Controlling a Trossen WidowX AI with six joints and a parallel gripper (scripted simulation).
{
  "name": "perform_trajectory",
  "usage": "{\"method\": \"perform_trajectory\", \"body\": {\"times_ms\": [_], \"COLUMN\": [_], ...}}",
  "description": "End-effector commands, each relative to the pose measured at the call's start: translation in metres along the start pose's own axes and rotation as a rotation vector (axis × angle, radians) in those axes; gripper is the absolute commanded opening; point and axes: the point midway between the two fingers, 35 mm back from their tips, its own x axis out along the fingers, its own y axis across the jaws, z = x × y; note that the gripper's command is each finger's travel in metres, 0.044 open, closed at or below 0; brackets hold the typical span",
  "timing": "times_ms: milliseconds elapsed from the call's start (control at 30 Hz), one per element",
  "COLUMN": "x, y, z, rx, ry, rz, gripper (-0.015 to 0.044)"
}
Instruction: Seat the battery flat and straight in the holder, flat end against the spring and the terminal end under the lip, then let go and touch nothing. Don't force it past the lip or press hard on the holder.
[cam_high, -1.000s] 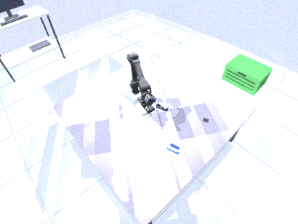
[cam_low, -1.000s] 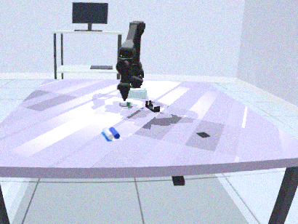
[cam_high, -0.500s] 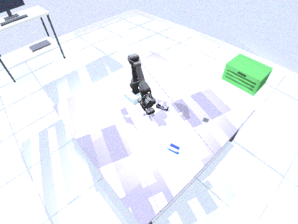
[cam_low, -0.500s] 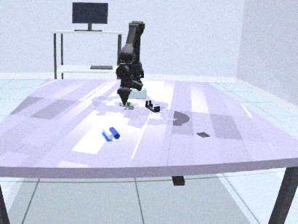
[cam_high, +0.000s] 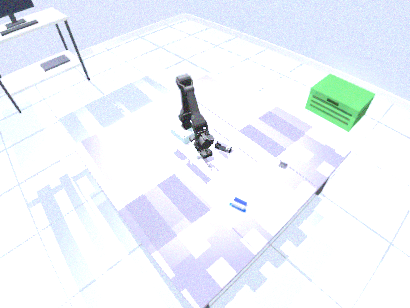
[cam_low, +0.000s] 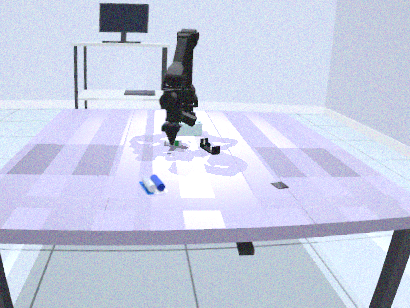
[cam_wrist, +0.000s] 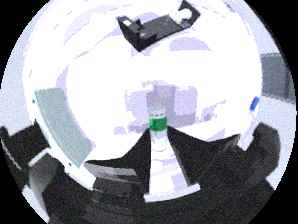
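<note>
The battery (cam_low: 177, 143) (cam_wrist: 158, 124), white with a green band, is low at the table top; in the top view I cannot make it out. My gripper (cam_high: 204, 154) (cam_low: 172, 143) (cam_wrist: 157, 129) points down, its two fingertips against the battery's sides, shut on it. In the wrist view one end of the battery points toward the holder side. The black holder (cam_high: 223, 148) (cam_low: 209, 148) (cam_wrist: 162, 30) stands apart from the battery, beside the gripper, with raised ends and a pale piece at one end. It looks empty. Whether the battery touches the table is unclear.
A pale teal block (cam_low: 191, 129) (cam_wrist: 62, 127) stands behind the gripper. Blue and white cylinders (cam_high: 240, 201) (cam_low: 157, 183) lie nearer the front edge. A small dark square piece (cam_high: 283, 164) (cam_low: 279, 185) lies off to one side. A green cabinet (cam_high: 341, 99) stands farther off.
</note>
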Motion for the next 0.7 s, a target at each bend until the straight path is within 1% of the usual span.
{"method": "perform_trajectory", "body": {"times_ms": [0, 100, 200, 467, 667], "x": [0.002, 0.002, 0.000, -0.044, -0.050], "y": [0.001, 0.001, -0.002, 0.000, -0.003], "z": [0.000, 0.000, 0.001, 0.000, 0.006], "rx": [-0.003, -0.003, 0.013, -0.002, 0.044], "ry": [0.000, 0.000, -0.005, 0.000, 0.000], "rz": [0.004, 0.004, -0.014, 0.002, 0.003], "gripper": [0.0088, 0.0072, 0.0072, 0.0072, 0.0072]}}
